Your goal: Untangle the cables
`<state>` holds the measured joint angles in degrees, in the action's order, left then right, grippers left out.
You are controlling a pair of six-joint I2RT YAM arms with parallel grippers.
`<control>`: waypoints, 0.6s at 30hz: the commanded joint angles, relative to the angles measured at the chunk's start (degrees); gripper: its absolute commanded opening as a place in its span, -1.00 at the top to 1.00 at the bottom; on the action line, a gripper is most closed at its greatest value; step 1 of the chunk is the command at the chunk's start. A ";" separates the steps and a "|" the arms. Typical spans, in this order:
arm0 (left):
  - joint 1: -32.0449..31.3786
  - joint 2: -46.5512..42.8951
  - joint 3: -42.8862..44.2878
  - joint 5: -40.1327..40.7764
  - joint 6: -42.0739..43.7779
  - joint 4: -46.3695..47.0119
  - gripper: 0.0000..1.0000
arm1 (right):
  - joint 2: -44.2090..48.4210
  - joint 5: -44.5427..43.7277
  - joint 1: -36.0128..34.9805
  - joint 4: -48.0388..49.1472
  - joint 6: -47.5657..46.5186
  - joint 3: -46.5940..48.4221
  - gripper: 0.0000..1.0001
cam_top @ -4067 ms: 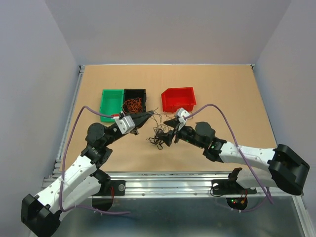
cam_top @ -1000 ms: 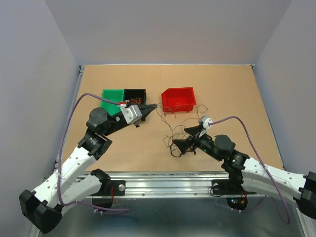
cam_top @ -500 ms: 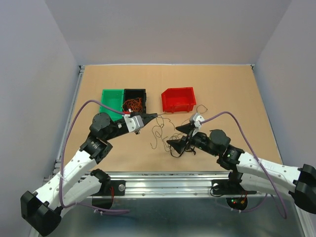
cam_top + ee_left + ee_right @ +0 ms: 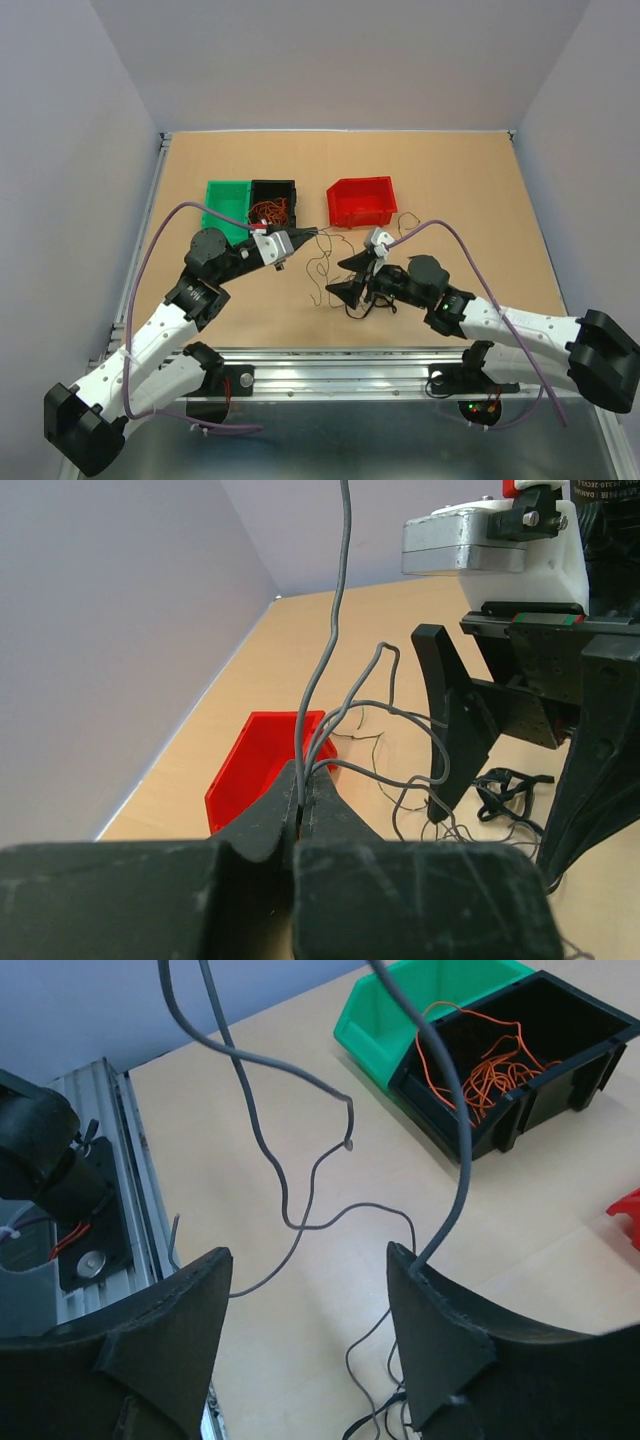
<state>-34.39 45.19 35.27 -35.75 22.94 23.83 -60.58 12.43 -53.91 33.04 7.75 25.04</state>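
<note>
My left gripper (image 4: 312, 233) is shut on thin dark grey cables (image 4: 322, 695), holding them up above the table; the strands trail down (image 4: 322, 270) toward a small black knot (image 4: 358, 302) on the table. In the left wrist view the wires are pinched between my fingertips (image 4: 300, 810). My right gripper (image 4: 345, 283) is open and hovers over the knot, the loose grey strands (image 4: 300, 1175) hanging between and in front of its fingers (image 4: 440, 1350). Orange cables (image 4: 268, 211) lie in the black bin (image 4: 273, 188).
A green bin (image 4: 226, 205) stands beside the black bin at the left. A red bin (image 4: 361, 201) stands behind the cables. A metal rail (image 4: 340, 360) runs along the table's near edge.
My left gripper has barely moved with the grey cables. My right arm has moved slightly, its open gripper now over the black knot.
</note>
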 commanded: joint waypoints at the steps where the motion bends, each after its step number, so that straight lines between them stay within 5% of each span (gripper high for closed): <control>1: 0.03 0.25 -0.11 0.15 -0.97 3.50 1.00 | -2.26 -1.70 0.03 5.20 -0.72 5.28 -0.33; 5: 0.03 0.69 -0.02 1.29 -1.40 3.59 1.00 | -3.14 -2.67 0.03 5.20 -0.28 6.25 0.07; 16: 0.03 2.27 0.42 2.17 -3.07 4.11 1.00 | -4.81 -3.72 0.12 6.51 0.07 7.75 0.14; 18: 0.03 2.62 0.50 2.35 -3.34 4.20 1.00 | -5.51 -3.90 0.03 6.87 0.16 8.45 0.45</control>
<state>-34.39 47.75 35.27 -33.80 20.86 24.56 -64.95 9.58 -53.91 35.27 8.01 28.51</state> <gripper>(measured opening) 0.037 0.349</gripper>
